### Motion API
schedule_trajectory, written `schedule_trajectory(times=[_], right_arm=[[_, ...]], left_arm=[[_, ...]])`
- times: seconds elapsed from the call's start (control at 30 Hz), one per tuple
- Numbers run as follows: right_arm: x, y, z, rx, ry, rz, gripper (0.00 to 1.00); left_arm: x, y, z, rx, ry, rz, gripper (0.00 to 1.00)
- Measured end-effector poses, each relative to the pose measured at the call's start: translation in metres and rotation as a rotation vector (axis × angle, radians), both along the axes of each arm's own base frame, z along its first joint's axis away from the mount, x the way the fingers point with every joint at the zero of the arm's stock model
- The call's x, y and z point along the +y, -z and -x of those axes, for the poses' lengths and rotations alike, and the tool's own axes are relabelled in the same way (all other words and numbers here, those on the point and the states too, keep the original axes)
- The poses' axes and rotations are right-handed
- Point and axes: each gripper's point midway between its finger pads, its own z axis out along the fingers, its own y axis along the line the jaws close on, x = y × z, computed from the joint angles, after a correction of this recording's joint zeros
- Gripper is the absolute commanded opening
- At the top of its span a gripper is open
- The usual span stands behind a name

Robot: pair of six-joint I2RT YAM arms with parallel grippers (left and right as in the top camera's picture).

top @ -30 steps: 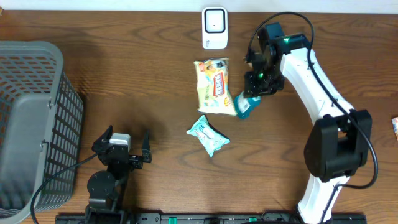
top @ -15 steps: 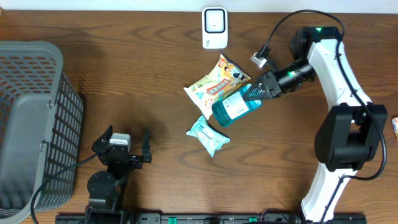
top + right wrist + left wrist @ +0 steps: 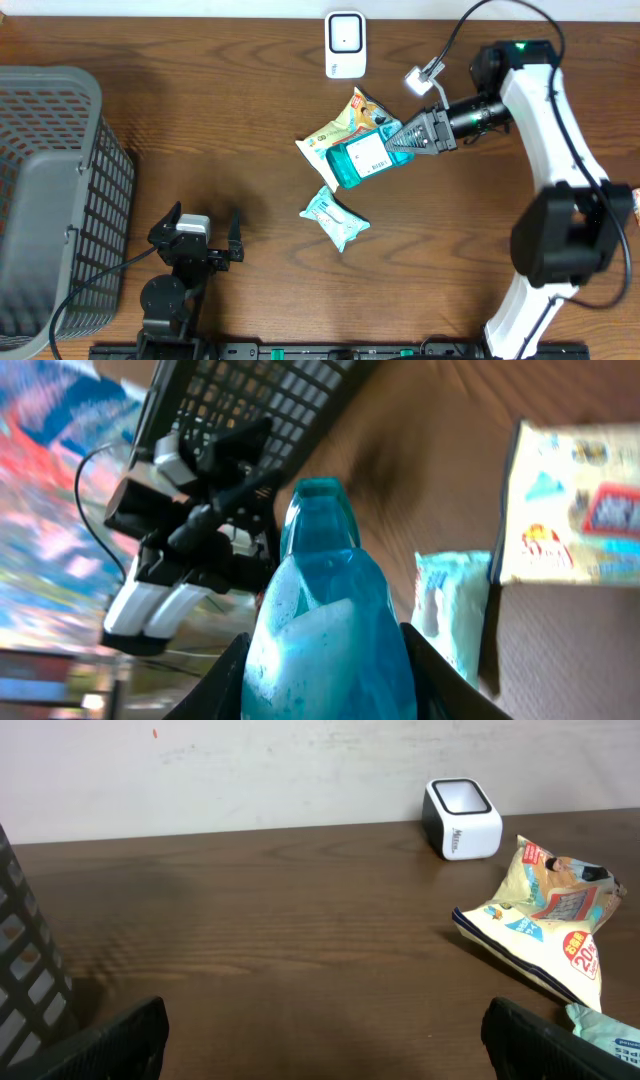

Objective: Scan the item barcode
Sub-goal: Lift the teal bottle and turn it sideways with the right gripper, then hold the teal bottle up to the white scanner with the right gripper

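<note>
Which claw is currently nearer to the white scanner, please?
Right. The right claw, holding the blue bottle, hangs a short way from the scanner; the left claw rests open far away, by the basket.

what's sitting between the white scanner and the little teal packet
In the overhead view, the yellow snack bag and the blue bottle held by the right tool come between the scanner and the packet.

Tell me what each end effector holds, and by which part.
The right end effector grips the blue bottle at the end nearest the arm. The left end effector is open and empty.
</note>
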Motion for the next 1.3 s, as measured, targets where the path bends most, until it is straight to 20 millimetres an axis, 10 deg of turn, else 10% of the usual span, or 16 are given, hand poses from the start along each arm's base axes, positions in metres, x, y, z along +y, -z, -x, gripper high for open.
schedule_trajectory(times=[0.3, 0.5, 0.9, 1.3], right_arm=[[0.009, -0.111, 0.073, -0.507, -0.103, -0.063, 0.01], [0.017, -0.142, 0.115, -0.703, -0.183, -0.088, 0.01], [0.013, -0.133, 0.115, -0.751, -0.212, 0.003, 0.01], [-0.022, -0.086, 0.034, -0.479, 0.272, 0.557, 0.02]], left_arm=[[0.000, 0.000, 0.000, 0.000, 0.000, 0.000, 1.00], [0.000, 0.000, 0.000, 0.000, 0.000, 0.000, 1.00], [0.000, 0.000, 0.000, 0.000, 0.000, 0.000, 1.00], [0.000, 0.000, 0.000, 0.000, 0.000, 0.000, 1.00]])
